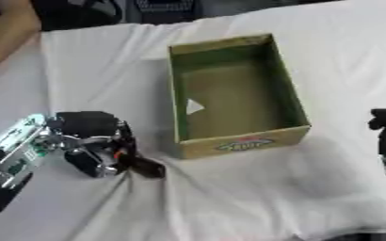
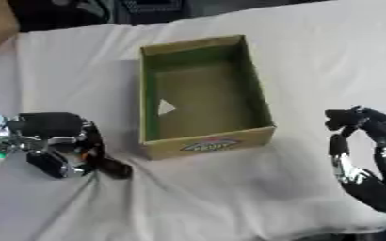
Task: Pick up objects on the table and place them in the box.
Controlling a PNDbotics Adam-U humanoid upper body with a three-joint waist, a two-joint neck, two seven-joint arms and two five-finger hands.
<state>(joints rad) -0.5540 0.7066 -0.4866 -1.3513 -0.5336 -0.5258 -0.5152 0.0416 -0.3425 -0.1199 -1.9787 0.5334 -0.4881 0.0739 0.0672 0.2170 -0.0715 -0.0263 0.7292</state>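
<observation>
The box (image 1: 233, 94) holds only a small white scrap (image 1: 194, 107), while the left hand (image 1: 93, 143), down on the cloth (image 1: 254, 193) beside it, curls around something dark, and the right hand (image 2: 365, 155) idles, fingers relaxed.

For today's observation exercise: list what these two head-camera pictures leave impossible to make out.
1. What the left hand holds: its curled fingers cover all but a dark end, in both views.
2. The right hand: left eye view cuts it at the edge.
3. The pale triangular thing in the box: too small to identify.
4. The box's front label: blurred, unreadable.
</observation>
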